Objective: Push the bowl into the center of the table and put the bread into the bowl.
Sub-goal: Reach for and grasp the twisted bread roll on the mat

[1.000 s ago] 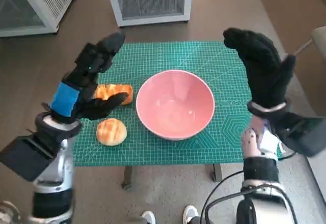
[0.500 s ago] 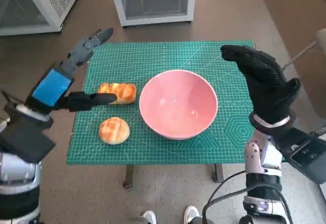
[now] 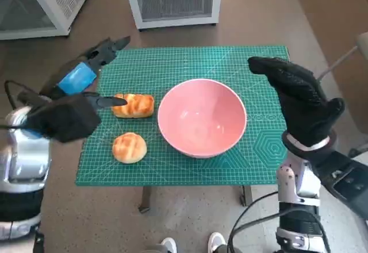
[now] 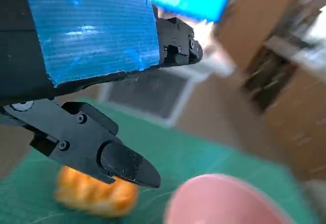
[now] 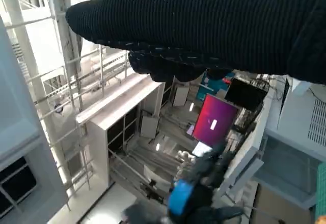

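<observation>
A pink bowl (image 3: 201, 117) stands empty near the middle of the green mat (image 3: 172, 69). Two pieces of bread lie to its left: an oblong loaf (image 3: 134, 105) and a round bun (image 3: 129, 148) nearer the front edge. My left hand (image 3: 80, 86) hovers over the mat's left edge with its fingers spread and nothing in them; one fingertip reaches close to the loaf. In the left wrist view the loaf (image 4: 94, 194) and the bowl's rim (image 4: 224, 203) show beyond the black fingers (image 4: 122, 163). My right hand (image 3: 296, 100) is raised, open and empty, to the right of the bowl.
The mat covers a small table whose legs (image 3: 144, 198) show below the front edge. White mesh-fronted cabinets (image 3: 172, 0) stand on the floor behind it. A person's shoes (image 3: 190, 245) show at the bottom of the head view.
My left arm has swung outward and down toward the mat's left edge. The right hand has drifted slightly. Bowl and bread have not moved.
</observation>
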Action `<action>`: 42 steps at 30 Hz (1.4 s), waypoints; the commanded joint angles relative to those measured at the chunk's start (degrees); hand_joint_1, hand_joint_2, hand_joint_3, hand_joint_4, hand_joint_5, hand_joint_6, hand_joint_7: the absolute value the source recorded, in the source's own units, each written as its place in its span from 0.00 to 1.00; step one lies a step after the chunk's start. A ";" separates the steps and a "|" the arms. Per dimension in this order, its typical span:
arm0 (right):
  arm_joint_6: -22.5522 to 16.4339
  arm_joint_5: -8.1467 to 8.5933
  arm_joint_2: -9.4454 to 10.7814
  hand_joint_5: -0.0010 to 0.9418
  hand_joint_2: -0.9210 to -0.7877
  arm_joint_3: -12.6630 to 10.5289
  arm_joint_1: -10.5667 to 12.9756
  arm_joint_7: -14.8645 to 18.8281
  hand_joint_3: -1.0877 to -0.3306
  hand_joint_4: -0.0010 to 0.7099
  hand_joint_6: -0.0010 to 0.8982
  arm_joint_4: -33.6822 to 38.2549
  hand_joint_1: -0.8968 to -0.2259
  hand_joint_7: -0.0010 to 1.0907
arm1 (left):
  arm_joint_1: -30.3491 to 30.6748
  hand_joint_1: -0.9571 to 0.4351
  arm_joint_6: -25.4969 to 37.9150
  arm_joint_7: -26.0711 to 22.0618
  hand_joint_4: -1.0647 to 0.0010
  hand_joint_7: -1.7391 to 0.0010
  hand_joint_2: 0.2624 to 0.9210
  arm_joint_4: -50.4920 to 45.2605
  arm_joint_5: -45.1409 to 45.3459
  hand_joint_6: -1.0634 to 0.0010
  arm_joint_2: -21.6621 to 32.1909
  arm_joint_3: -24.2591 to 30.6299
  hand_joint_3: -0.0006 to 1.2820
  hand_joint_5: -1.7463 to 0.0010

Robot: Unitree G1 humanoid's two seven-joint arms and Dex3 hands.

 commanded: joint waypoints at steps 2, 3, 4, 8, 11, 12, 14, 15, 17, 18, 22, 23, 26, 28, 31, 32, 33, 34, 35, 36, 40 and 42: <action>1.58 0.18 -0.22 0.01 0.00 0.54 2.05 -0.91 0.76 0.51 0.14 -2.46 0.55 0.54 | -5.92 0.65 0.43 -1.55 0.95 0.96 0.74 9.14 3.03 0.80 -0.50 -4.09 0.00 1.00; 1.64 0.12 -0.23 0.01 0.00 0.59 2.13 -1.01 0.76 0.51 0.14 -2.66 0.55 0.53 | -6.70 0.66 -0.11 -1.52 0.95 0.96 0.74 10.93 3.30 0.80 -0.75 -4.60 0.00 1.00; 1.59 0.05 -0.26 0.01 0.00 0.57 2.25 -1.11 0.77 0.51 0.14 -2.90 0.55 0.53 | -7.69 0.66 -0.72 -1.42 0.95 0.96 0.74 13.13 3.89 0.80 -1.08 -5.44 0.00 1.00; 1.19 -0.14 -0.37 0.01 0.00 0.48 2.44 -1.35 0.77 0.51 0.14 -3.23 0.55 0.53 | -11.20 0.65 -1.29 -1.11 0.94 0.97 0.75 20.12 6.27 0.79 -2.44 -8.50 0.00 1.00; 0.86 -0.27 -0.46 0.01 0.00 0.46 2.45 -1.43 0.76 0.51 0.14 -3.19 0.56 0.53 | -13.24 0.65 -1.32 -0.95 0.94 0.97 0.75 23.98 7.54 0.79 -3.43 -10.09 0.01 1.00; 0.74 -0.26 -0.53 0.01 0.00 0.42 2.51 -1.42 0.76 0.51 0.14 -3.24 0.56 0.53 | -14.18 0.65 -1.12 -0.94 0.94 0.97 0.75 25.81 8.19 0.79 -4.08 -10.88 0.01 1.00; 0.56 -0.23 -0.63 0.00 0.00 0.36 2.57 -1.41 0.76 0.51 0.14 -3.24 0.56 0.53 | -15.77 0.65 -0.96 -0.72 0.94 0.97 0.75 29.13 9.34 0.78 -5.17 -12.28 0.01 1.00; 0.48 -0.23 -0.64 0.00 0.00 0.35 2.54 -1.43 0.76 0.51 0.14 -3.16 0.56 0.52 | -16.38 0.65 -1.07 -0.53 0.94 0.97 0.75 30.53 9.74 0.78 -5.55 -12.78 0.01 1.00; 0.35 -0.22 -0.63 0.00 0.00 0.33 2.61 -1.48 0.76 0.51 0.13 -3.11 0.56 0.52 | -17.87 0.64 -1.25 -0.05 0.93 0.97 0.75 34.04 10.92 0.78 -6.54 -14.11 0.01 1.00; 0.34 -0.18 -0.62 0.00 0.00 0.31 2.70 -1.53 0.76 0.51 0.13 -3.16 0.56 0.52 | -18.53 0.64 -1.25 0.15 0.93 0.97 0.75 35.74 11.45 0.78 -7.05 -14.77 0.01 1.00; 0.28 -0.20 -0.55 0.00 0.00 0.24 3.01 -1.82 0.76 0.51 0.13 -3.35 0.56 0.52 | -20.75 0.64 -1.77 0.93 0.92 0.98 0.75 41.84 13.04 0.77 -8.76 -16.75 0.01 1.00; 0.25 -0.25 -0.53 0.00 0.00 0.24 3.07 -1.91 0.76 0.51 0.13 -3.36 0.56 0.53 | -21.29 0.64 -1.95 1.17 0.92 0.98 0.75 43.30 13.33 0.77 -9.14 -17.19 0.01 1.00; 0.18 -0.55 -0.49 0.00 0.00 0.28 3.36 -2.33 0.76 0.51 0.13 -3.63 0.56 0.53 | -22.88 0.64 -2.31 1.70 0.92 0.98 0.75 47.84 14.33 0.76 -10.66 -18.50 0.00 1.00; 0.35 -0.60 -0.47 0.00 0.00 0.36 3.54 -2.59 0.75 0.51 0.13 -3.86 0.57 0.54 | -23.72 0.64 -2.55 2.02 0.92 0.98 0.75 50.48 14.84 0.76 -11.58 -19.26 0.00 1.00; 0.47 -0.63 -0.43 0.00 0.00 0.46 3.67 -2.86 0.75 0.50 0.13 -3.94 0.57 0.54 | -24.80 0.63 -3.04 2.59 0.92 0.98 0.75 54.22 15.55 0.76 -12.78 -20.33 0.00 1.00; 0.55 -0.65 -0.44 0.00 0.00 0.51 3.72 -2.97 0.75 0.50 0.12 -4.01 0.56 0.54 | -25.06 0.62 -3.13 2.76 0.92 0.98 0.75 55.36 15.85 0.76 -13.24 -20.71 0.00 1.00; 0.59 -0.69 -0.44 0.00 0.00 0.56 3.74 -3.07 0.75 0.50 0.12 -4.04 0.56 0.54 | -25.31 0.62 -3.27 2.93 0.92 0.98 0.75 56.30 16.06 0.76 -13.57 -20.97 0.00 1.00; 0.67 -0.77 -0.43 0.00 0.00 0.62 3.87 -3.23 0.75 0.50 0.12 -4.22 0.56 0.54 | -25.54 0.61 -3.29 3.13 0.92 0.98 0.75 57.48 16.38 0.76 -14.11 -21.40 0.00 1.00; 0.70 -0.88 -0.39 0.00 0.00 0.69 3.94 -3.36 0.75 0.50 0.12 -4.32 0.56 0.55 | -25.75 0.60 -3.38 3.33 0.93 0.98 0.75 58.44 16.57 0.76 -14.49 -21.71 0.00 1.00; 0.77 -0.91 -0.37 0.00 0.00 0.76 4.04 -3.45 0.75 0.50 0.12 -4.45 0.57 0.55 | -25.89 0.60 -3.44 3.63 0.93 0.99 0.75 59.55 16.85 0.76 -14.95 -22.11 0.00 1.00; 0.89 -0.98 -0.33 0.00 0.00 1.02 4.16 -3.72 0.75 0.50 0.12 -4.65 0.56 0.55 | -26.30 0.59 -3.77 4.70 0.92 0.99 0.75 62.57 17.51 0.76 -16.15 -23.24 0.00 1.00; 0.89 -0.98 -0.36 0.00 0.00 1.12 4.25 -3.81 0.76 0.50 0.12 -4.77 0.56 0.55 | -26.31 0.59 -4.00 5.43 0.92 0.98 0.75 63.71 17.83 0.75 -16.68 -23.53 0.00 1.00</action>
